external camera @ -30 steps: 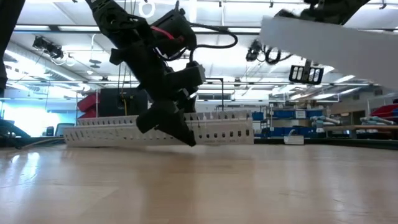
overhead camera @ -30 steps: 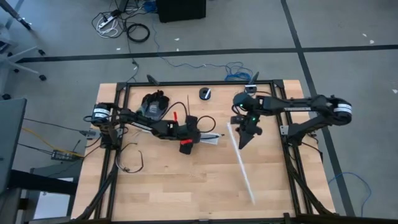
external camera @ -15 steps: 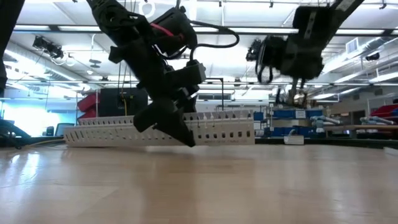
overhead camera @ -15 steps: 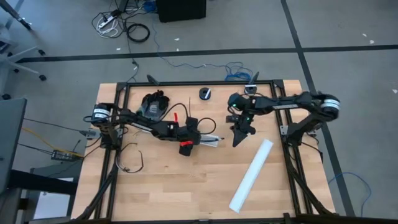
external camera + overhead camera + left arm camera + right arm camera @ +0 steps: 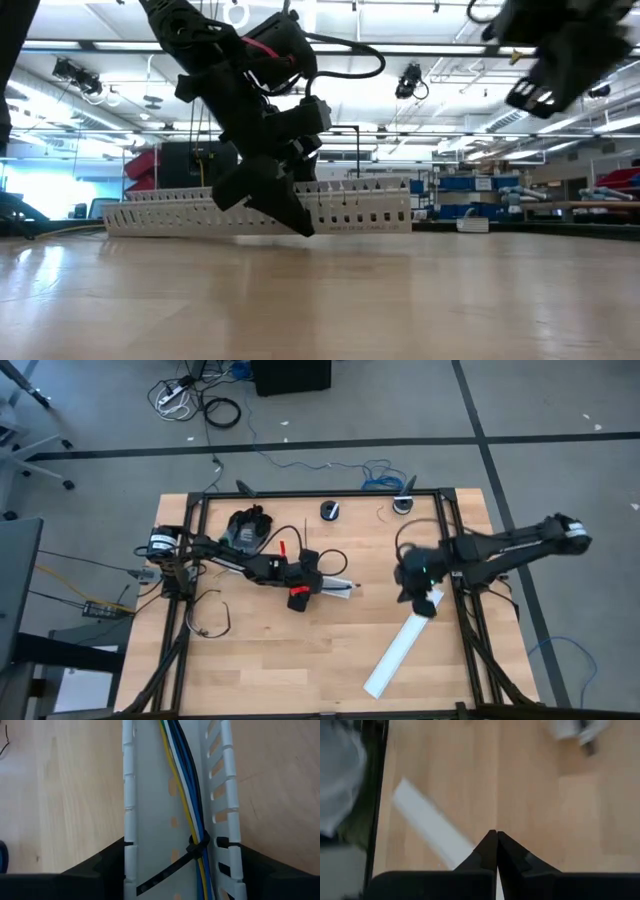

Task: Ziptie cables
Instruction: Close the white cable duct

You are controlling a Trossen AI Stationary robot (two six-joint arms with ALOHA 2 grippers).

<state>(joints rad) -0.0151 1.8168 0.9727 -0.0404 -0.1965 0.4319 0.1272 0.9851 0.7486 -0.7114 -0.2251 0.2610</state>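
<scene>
Wood table (image 5: 260, 660) in a lab bay, grey floor around it, shelving and ceiling lights behind in the low view. Going big to small.

My left arm reaches in from the table's left; my left gripper (image 5: 303, 582) sits over the slotted white duct (image 5: 260, 208). Fingers straddle the duct, one on each outer wall, jaws wide; can't tell if they actually press the walls.

My right arm comes in from the right edge; my right gripper (image 5: 493, 851) is clenched on nothing, hanging above the far end of the flat white lid strip (image 5: 400, 650), which lies loose on the table, well apart from the duct.

Cables (image 5: 192, 795): a coloured bundle, blue, white, yellow, dark, running down inside the duct channel. Black ziptie (image 5: 196, 847) already cinched round them, tail sticking out across the duct floor.

Progress, my read: at least one tie is on, so the core step looks done here. Left, probably: more ties further along, trimming the tail, maybe closing the lid. Can't see the rest of the run.

Views: only the left wrist view shows cables and tie. High view shows lid position and both arms. Low view shows the duct's slotted side. Right wrist view shows the shut fingertips and lid.
</scene>
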